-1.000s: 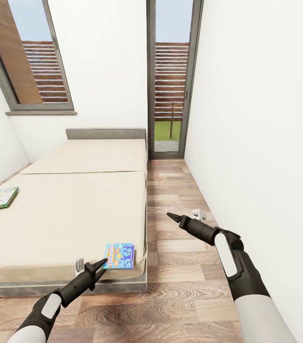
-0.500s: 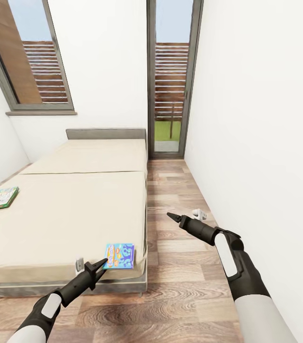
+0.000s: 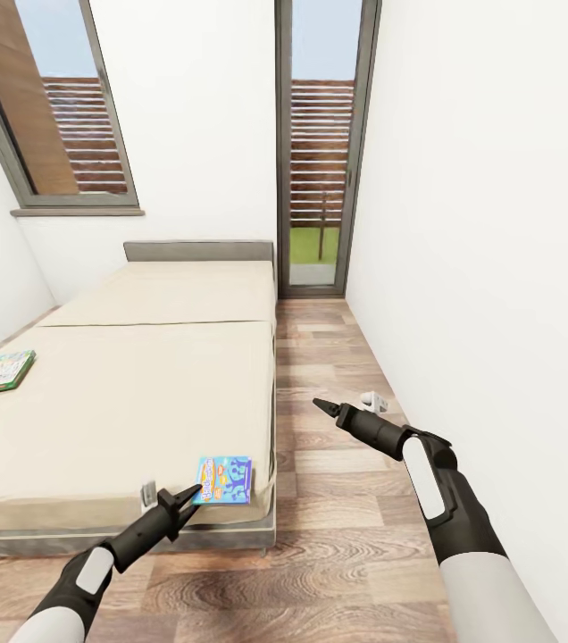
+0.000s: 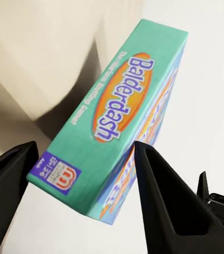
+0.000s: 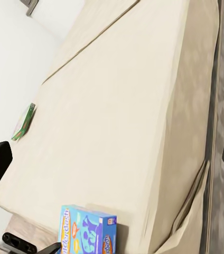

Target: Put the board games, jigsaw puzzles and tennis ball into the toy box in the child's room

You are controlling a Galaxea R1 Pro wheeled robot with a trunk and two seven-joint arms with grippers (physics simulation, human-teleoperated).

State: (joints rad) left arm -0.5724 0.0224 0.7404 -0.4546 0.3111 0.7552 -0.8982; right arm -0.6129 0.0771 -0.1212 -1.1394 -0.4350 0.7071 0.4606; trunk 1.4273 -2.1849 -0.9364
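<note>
The blue board game [image 3: 224,480] lies flat at the near right corner of the bed [image 3: 132,393], its teal "Balderdash" edge between the spread fingers of the left end effector [image 3: 177,502], which is released and not yet clamped on it. A second, green-bordered board game [image 3: 0,372] rests near the bed's left edge. The right end effector [image 3: 322,408] hangs over the wood floor [image 3: 338,554], released, holding nothing.
</note>
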